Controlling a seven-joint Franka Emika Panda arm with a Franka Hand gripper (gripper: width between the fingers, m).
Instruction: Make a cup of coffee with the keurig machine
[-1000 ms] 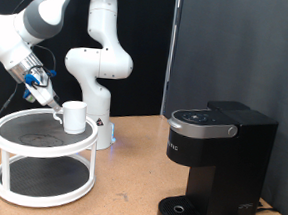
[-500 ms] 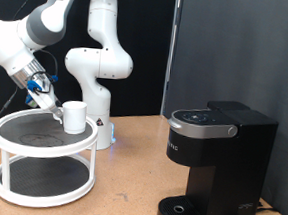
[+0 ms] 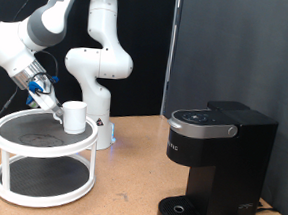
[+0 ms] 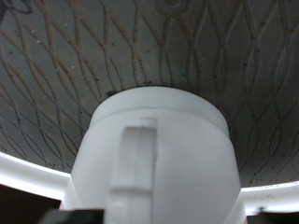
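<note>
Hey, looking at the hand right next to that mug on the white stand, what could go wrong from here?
1. The cup stands near the edge of the white stand's top tier; a nudge from the hand beside it might push it off.
2. The wrist view shows the cup's handle facing the hand, so the fingers may land on it and get a poor grip.
3. The keurig machine sits well off to the exterior view's right, a long carry if the grip is weak.

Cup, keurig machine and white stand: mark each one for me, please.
cup (image 3: 74, 116): exterior view, on its white side wall; also (image 4: 154, 149) in the wrist view, on its handle.
keurig machine (image 3: 203, 152): exterior view, on its black front face.
white stand (image 3: 42, 157): exterior view, on the upper tier's rim.
</note>
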